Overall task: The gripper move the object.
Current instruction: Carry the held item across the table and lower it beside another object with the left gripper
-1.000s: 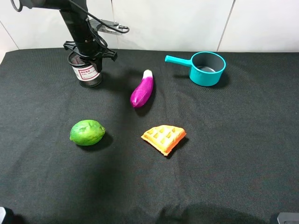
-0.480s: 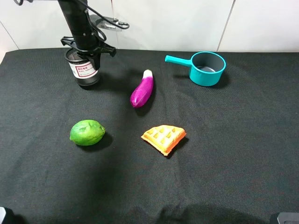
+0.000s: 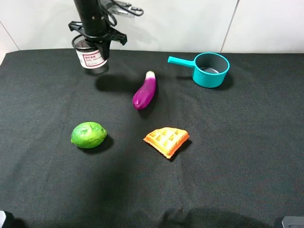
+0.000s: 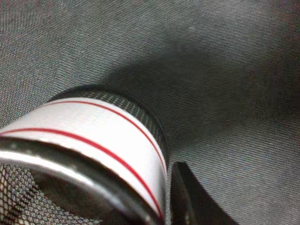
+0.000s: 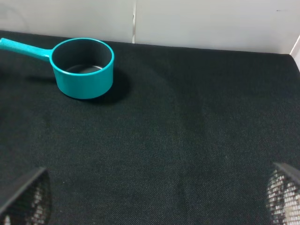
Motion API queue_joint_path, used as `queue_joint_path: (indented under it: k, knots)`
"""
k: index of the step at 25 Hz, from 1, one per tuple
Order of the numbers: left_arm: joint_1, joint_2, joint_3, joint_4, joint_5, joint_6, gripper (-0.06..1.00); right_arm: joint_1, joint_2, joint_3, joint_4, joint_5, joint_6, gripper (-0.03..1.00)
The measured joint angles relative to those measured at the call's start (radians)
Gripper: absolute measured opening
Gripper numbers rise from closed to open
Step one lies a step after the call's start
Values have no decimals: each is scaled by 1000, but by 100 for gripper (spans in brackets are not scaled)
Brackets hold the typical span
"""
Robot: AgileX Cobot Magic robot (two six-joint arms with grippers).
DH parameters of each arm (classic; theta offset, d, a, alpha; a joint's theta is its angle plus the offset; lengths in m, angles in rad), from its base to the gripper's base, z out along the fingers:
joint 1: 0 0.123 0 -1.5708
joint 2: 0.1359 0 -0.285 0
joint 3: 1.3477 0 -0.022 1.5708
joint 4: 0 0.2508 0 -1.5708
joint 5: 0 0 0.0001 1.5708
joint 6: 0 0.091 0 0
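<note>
My left jaws are closed tight on the top of the mesh cup (image 3: 90,61), gripping from above so that it hangs upright. It is held clear of the tabletop (image 3: 228,156) near the far left edge (its shadow lies apart). Right jaws: spread, empty.

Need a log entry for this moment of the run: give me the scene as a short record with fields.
left gripper: shut on the mesh cup, claws around its rim from above
mesh cup: back left, seemingly lifted off the black cloth; its shadow lies apart from it
right gripper: open, holding nothing
saucepan: back right, upright, empty
lying on cloth, untouched: eggplant, lime, waffle
</note>
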Motion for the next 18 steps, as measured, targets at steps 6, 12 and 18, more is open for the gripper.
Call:
queue_joint_path:
  k: [6, 12, 18]
  knots:
    - [-45, 0, -64, 1, 13, 0, 11, 0, 0, 0, 0, 0, 0, 69]
    - [-96, 0, -77, 0, 14, 0, 11, 0, 0, 0, 0, 0, 0, 69]
    - [-142, 0, -83, 0, 14, 4, 11, 0, 0, 0, 0, 0, 0, 69]
